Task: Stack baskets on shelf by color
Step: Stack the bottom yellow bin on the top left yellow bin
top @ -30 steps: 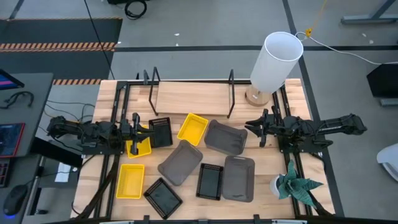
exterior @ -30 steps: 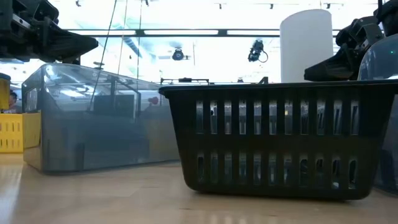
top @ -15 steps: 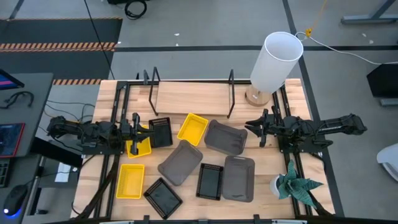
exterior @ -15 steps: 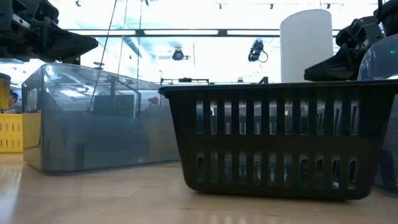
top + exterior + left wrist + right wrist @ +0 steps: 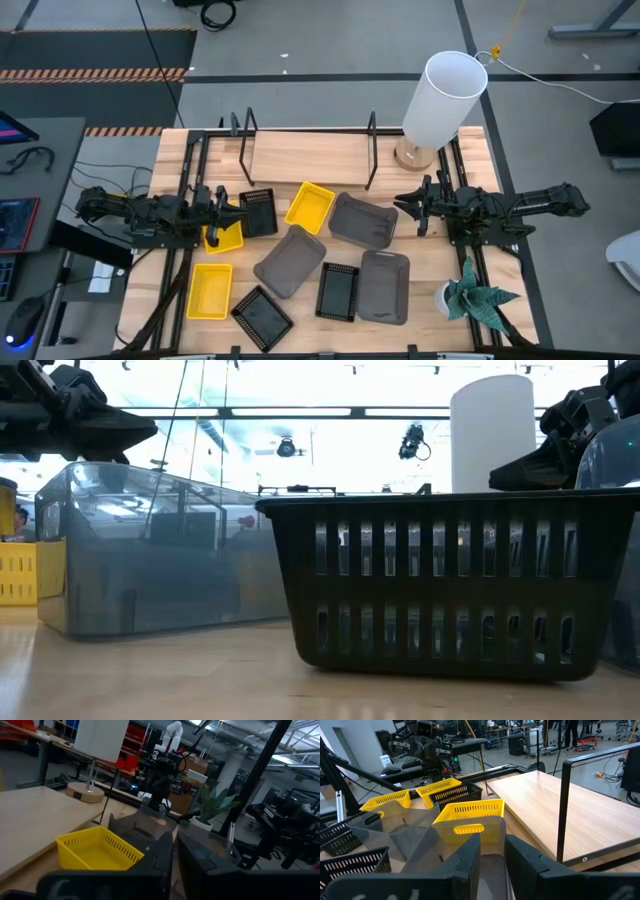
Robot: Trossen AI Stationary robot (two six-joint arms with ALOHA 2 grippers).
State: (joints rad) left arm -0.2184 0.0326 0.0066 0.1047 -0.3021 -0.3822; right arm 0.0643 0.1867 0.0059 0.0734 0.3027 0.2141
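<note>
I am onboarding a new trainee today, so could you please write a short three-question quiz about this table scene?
1. True or false: a basket already sits on the light wooden shelf.
2. How many bright yellow plastic baskets lie on the table? A) two B) three C) four
3. Fill in: the left gripper hovers over a ______ basket.

Key:
1. False, the shelf is bare.
2. B: one beside the left gripper, one near the shelf, one at the table's front.
3. Yellow.
</note>
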